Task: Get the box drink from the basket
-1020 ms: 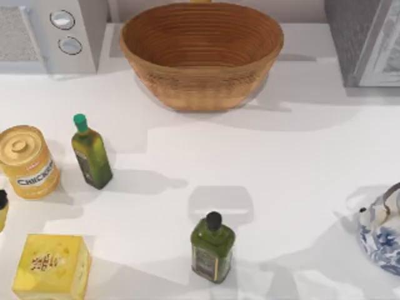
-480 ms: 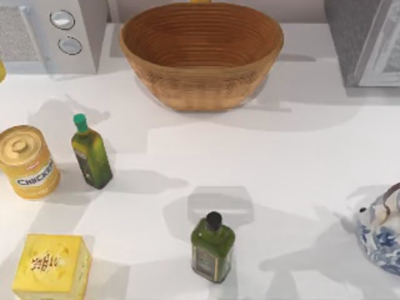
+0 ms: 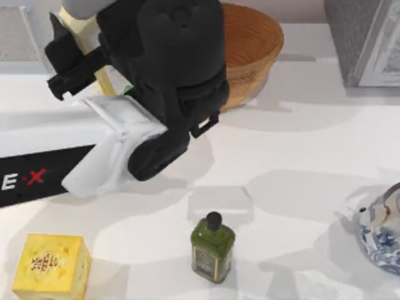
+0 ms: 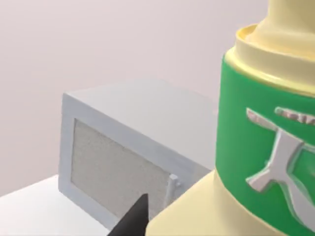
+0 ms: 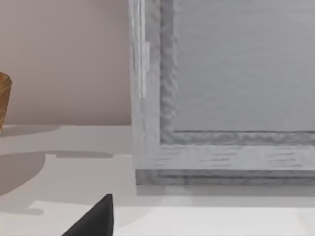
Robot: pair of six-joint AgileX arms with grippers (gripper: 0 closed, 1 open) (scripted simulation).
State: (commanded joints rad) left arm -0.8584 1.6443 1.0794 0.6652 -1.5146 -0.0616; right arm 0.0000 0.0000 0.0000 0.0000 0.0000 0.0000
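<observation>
My left gripper is raised high over the table's back left, shut on the box drink. The drink is pale yellow and shows between the black fingers, to the left of the basket and outside it. In the left wrist view the box drink is very close, with its green band and pale body, beside one black fingertip. The left arm covers the basket's left half. The right wrist view shows one dark fingertip and the basket's edge.
A dark green bottle stands at the front middle and a yellow cube box at the front left. A blue-and-white teapot is at the right edge. A microwave stands back left and a grey appliance back right.
The left arm has swung in high over the table's left with the box drink in its gripper. It now covers the can, the green-capped bottle and part of the basket.
</observation>
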